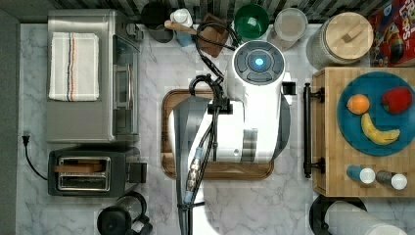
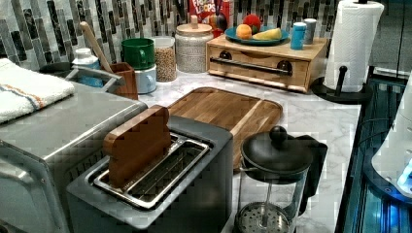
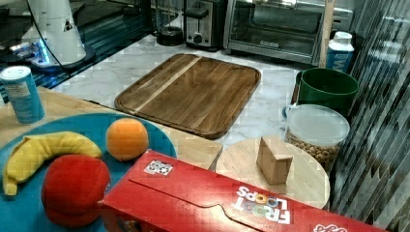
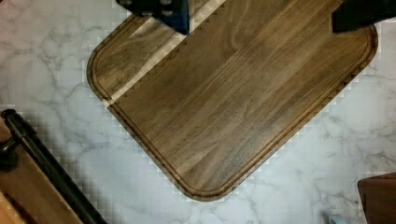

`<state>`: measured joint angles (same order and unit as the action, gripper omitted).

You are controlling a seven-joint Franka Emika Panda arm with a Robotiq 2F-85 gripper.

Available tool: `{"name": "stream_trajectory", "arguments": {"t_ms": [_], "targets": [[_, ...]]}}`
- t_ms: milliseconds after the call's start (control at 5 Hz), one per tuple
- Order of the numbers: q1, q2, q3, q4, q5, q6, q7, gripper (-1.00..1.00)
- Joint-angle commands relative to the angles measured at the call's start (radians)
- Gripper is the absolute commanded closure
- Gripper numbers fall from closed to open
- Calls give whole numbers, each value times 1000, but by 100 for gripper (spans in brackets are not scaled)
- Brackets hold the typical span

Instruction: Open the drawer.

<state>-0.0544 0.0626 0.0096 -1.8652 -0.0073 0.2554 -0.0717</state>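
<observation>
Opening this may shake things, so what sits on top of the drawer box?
On the drawer box: a blue plate with an orange, a banana and a red fruit, plus two shakers. The drawer is shut, so its inside is hidden.

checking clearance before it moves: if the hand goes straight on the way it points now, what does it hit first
Probably the cutting board: the wrist view looks straight down at it, with the hand apart above it. The drawer handle lies off to one side.

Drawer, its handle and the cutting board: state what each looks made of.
Drawer: light wood, visible grain, probably bamboo or maple.
Handle: matte black bar, likely painted metal.
Cutting board: dark walnut-like wood with one pale strip and a satin sheen.
</observation>
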Motion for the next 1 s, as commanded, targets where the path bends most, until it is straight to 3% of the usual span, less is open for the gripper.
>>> {"name": "stream_trajectory", "arguments": {"t_ms": [200, 400, 1000], "targets": [[-22, -93, -15, -156, -36, 114, -297, -100], [-43, -103, -37, -204, -61, 161, -468, -100], [-103, -54, -82, -168, -155, 190, -842, -100]]}}
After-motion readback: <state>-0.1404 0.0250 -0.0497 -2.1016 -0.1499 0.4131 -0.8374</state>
